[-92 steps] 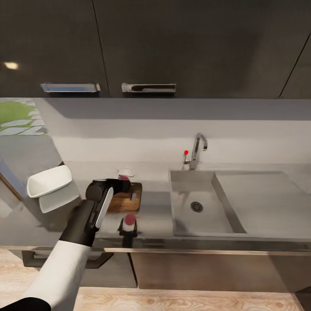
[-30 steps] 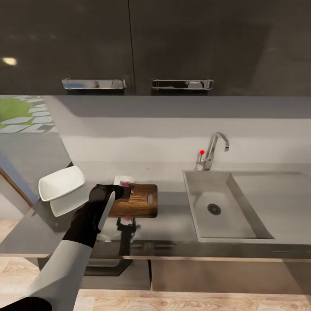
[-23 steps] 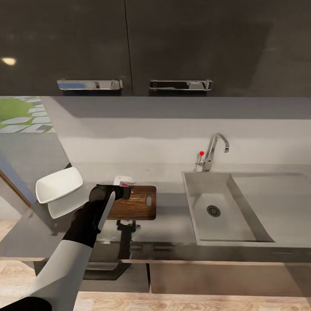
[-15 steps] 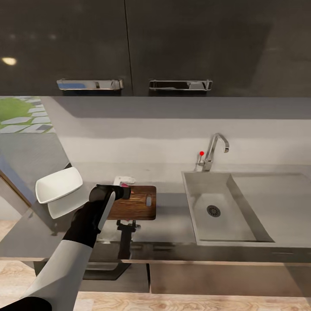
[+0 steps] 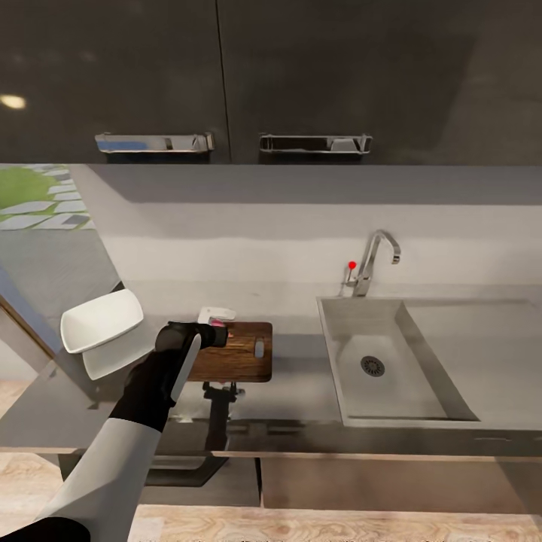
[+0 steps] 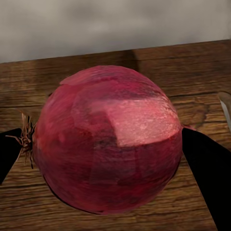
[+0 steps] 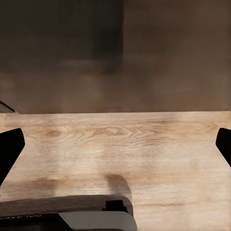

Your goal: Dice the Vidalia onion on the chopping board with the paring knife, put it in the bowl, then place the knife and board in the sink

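In the head view my left gripper (image 5: 217, 332) is shut on the Vidalia onion (image 5: 219, 322), a dark pinkish-red ball, at the left end of the brown chopping board (image 5: 242, 363). The left wrist view has the onion (image 6: 108, 139) between my black fingers (image 6: 208, 168), just above the board's grain (image 6: 192, 62). The white bowl (image 5: 102, 320) stands on the countertop (image 5: 301, 395) to the left. The steel sink (image 5: 354, 391) with its tap (image 5: 374, 260) lies to the right. I cannot make out the paring knife. My right gripper (image 7: 115, 144) hangs open over wooden floor.
Dark wall cabinets (image 5: 301, 75) with chrome handles hang above the counter. A small white object (image 5: 216, 312) lies behind the board. The draining board (image 5: 482, 354) spreads right of the basin. The robot's base (image 7: 96, 219) is under the right gripper.
The camera has moved, so the counter and sink sit further right in the picture than three seconds ago. My left gripper still holds the onion at the board's left end.
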### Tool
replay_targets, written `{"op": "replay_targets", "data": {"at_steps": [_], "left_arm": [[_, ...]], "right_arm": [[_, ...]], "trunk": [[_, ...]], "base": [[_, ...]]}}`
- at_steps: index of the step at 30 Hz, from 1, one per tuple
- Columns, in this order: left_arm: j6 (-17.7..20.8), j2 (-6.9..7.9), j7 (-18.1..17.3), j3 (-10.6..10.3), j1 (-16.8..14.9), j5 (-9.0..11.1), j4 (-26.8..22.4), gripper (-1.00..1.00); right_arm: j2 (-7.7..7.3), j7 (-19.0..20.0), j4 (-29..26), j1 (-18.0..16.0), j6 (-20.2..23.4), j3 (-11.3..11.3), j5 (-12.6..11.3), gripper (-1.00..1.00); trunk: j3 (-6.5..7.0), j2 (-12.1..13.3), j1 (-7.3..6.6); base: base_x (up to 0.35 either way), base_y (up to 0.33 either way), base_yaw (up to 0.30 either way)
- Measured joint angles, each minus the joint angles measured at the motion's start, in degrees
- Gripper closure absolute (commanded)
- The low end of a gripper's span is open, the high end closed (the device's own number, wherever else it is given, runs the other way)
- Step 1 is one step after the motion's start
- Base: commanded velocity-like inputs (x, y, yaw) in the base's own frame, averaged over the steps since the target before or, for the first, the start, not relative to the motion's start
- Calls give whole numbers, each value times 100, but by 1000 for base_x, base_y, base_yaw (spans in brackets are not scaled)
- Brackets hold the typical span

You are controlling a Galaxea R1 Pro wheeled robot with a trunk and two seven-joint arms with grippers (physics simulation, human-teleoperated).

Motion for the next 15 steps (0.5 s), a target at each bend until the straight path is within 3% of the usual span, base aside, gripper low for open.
{"op": "replay_targets", "data": {"at_steps": [15], "left_arm": [[-24, -3, -7, 0, 0, 1, 158, 100]], "right_arm": [[0, 0, 0, 1, -4, 0, 0, -100]], "trunk": [[-76, 0, 0]], "base": [[0, 0, 0]]}}
